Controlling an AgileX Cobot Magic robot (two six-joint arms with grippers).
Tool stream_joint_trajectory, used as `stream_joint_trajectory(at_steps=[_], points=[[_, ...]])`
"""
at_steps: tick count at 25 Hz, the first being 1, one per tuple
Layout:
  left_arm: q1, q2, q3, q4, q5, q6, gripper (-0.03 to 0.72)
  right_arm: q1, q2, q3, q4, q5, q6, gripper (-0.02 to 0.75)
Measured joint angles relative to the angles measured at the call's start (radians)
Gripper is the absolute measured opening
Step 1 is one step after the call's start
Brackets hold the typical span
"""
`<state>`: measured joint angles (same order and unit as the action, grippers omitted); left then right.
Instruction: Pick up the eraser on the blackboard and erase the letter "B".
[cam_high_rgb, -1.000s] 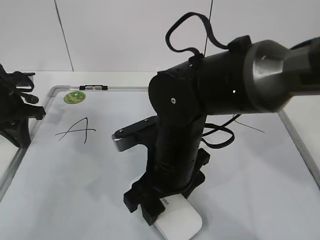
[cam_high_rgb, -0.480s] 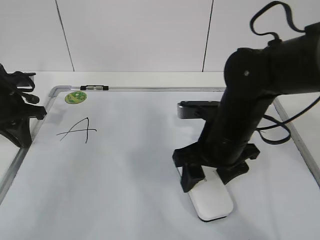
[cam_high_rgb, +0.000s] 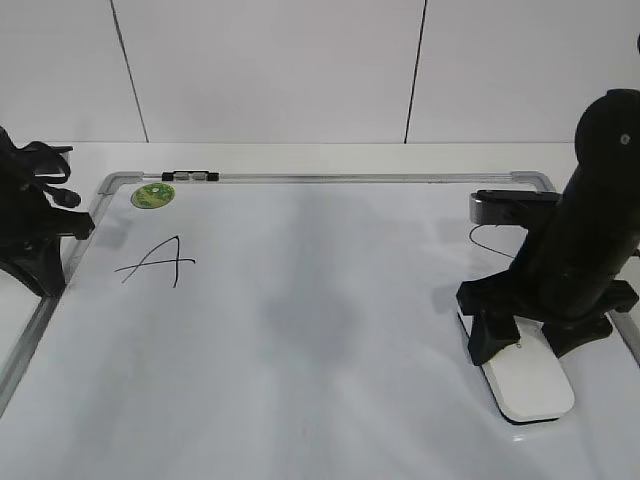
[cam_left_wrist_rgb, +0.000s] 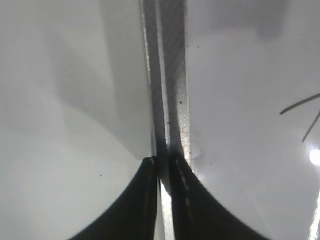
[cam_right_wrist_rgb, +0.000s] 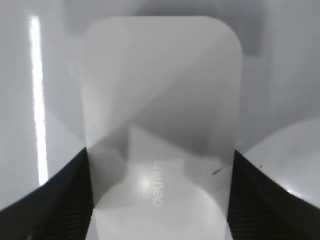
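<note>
The white eraser (cam_high_rgb: 530, 385) lies flat on the whiteboard (cam_high_rgb: 300, 330) near its right edge. My right gripper (cam_high_rgb: 535, 345) is shut on the eraser's sides; in the right wrist view the eraser (cam_right_wrist_rgb: 160, 100) fills the gap between the jaws (cam_right_wrist_rgb: 160, 200). No letter "B" shows on the board. The black "A" (cam_high_rgb: 160, 262) is at the left. A thin black stroke (cam_high_rgb: 482, 237) shows behind the right arm. My left gripper (cam_high_rgb: 40, 260) is shut and empty over the board's left frame (cam_left_wrist_rgb: 172, 75), its tips (cam_left_wrist_rgb: 164, 165) nearly touching.
A round green sticker (cam_high_rgb: 151, 194) sits at the board's top left corner, a small black clip (cam_high_rgb: 193, 176) on the top frame. Strokes of the "A" (cam_left_wrist_rgb: 305, 107) show at the right of the left wrist view. A white wall stands behind.
My right arm has slid the eraser from the board's lower middle to its right side. The left arm has not moved.
</note>
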<state>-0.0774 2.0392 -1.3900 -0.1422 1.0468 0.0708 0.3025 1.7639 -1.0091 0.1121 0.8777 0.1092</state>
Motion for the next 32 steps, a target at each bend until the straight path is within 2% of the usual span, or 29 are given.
stream_joint_trajectory(at_steps=[11,14,20,26,32], points=[[0.000,0.000,0.000,-0.010,0.007,0.000,0.049,-0.014,-0.006,0.006,0.035,0.004,-0.040,0.531],[0.000,0.000,0.000,-0.010,0.010,0.000,0.049,0.011,-0.006,0.006,0.037,0.002,-0.044,0.531],[0.000,0.000,0.000,-0.004,0.012,0.000,0.049,0.118,0.010,-0.033,0.008,0.012,-0.050,0.531],[0.000,0.000,0.000,-0.004,0.014,0.000,0.049,0.275,0.083,-0.158,0.065,0.045,-0.052,0.531],[0.000,0.000,0.000,-0.008,0.014,0.000,0.049,0.382,0.153,-0.278,0.105,0.090,-0.052,0.531]])
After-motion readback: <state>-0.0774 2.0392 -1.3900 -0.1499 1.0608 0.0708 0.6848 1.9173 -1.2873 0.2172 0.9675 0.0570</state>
